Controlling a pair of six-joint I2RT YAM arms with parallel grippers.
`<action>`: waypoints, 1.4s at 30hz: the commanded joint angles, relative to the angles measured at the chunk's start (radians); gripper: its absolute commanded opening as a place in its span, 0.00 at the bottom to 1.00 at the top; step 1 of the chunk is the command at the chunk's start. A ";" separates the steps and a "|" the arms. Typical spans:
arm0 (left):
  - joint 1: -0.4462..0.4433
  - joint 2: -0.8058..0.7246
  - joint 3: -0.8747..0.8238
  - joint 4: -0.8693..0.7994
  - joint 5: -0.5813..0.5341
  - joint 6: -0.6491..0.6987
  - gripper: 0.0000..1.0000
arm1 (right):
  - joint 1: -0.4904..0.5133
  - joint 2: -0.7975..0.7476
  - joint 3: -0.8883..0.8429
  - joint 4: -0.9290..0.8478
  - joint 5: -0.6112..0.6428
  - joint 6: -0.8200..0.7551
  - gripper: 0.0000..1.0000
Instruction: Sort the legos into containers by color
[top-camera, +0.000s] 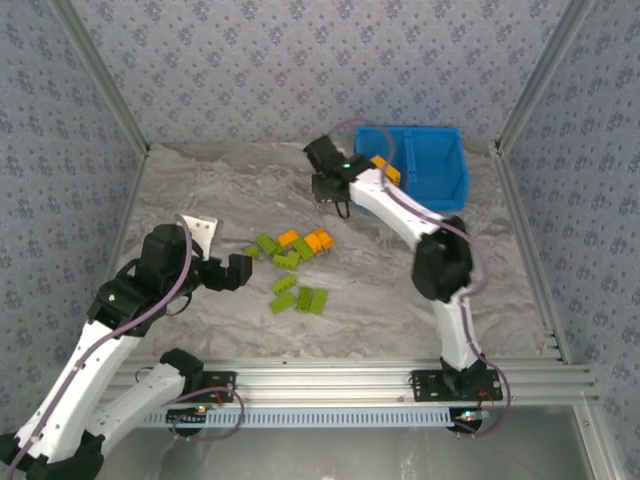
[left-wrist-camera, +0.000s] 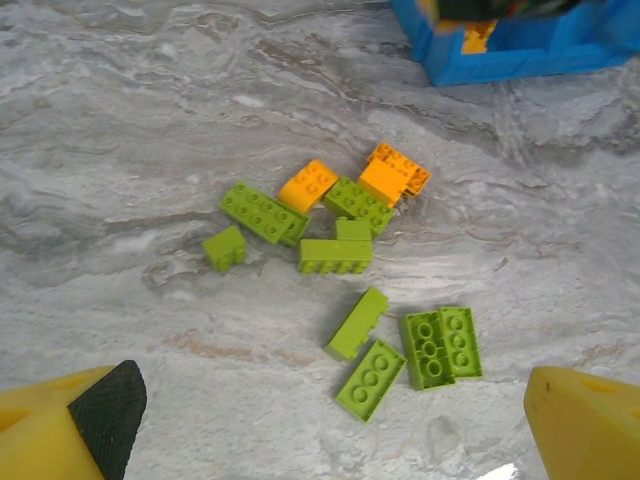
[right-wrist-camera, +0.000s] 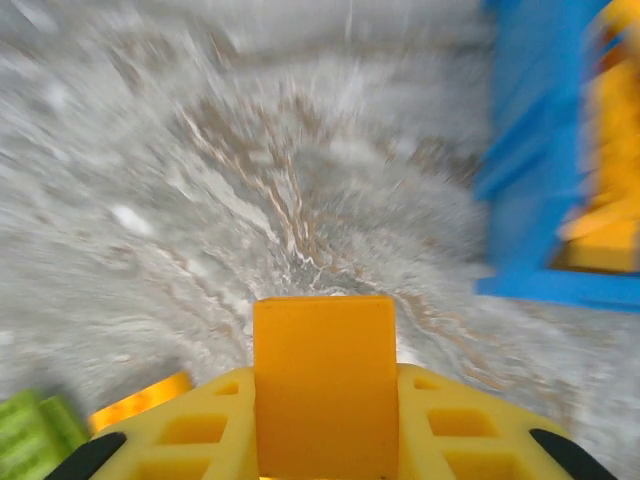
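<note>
While the marbled tabletop (top-camera: 200, 180) spreads beneath, the right arm (top-camera: 400, 215) reaches forward-left from a bent elbow and the left arm (top-camera: 130, 300) crooks inward, left jaws wide apart. The blue bin (top-camera: 440, 188) sits far right; loose legos (left-wrist-camera: 340, 230) lie mid-tabletop before the left jaws. The right jaws clamp an orange brick (right-wrist-camera: 323, 380) near the bin.
</note>
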 joint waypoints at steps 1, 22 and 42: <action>-0.003 0.011 -0.016 0.096 0.077 -0.026 0.99 | -0.026 -0.173 -0.119 0.091 0.094 -0.072 0.26; -0.006 -0.053 -0.076 0.043 0.079 -0.148 0.99 | -0.346 0.455 0.575 -0.039 0.017 -0.187 0.38; -0.008 0.487 0.011 0.211 0.110 -0.310 0.95 | -0.215 -0.475 -0.303 0.055 -0.202 -0.255 0.69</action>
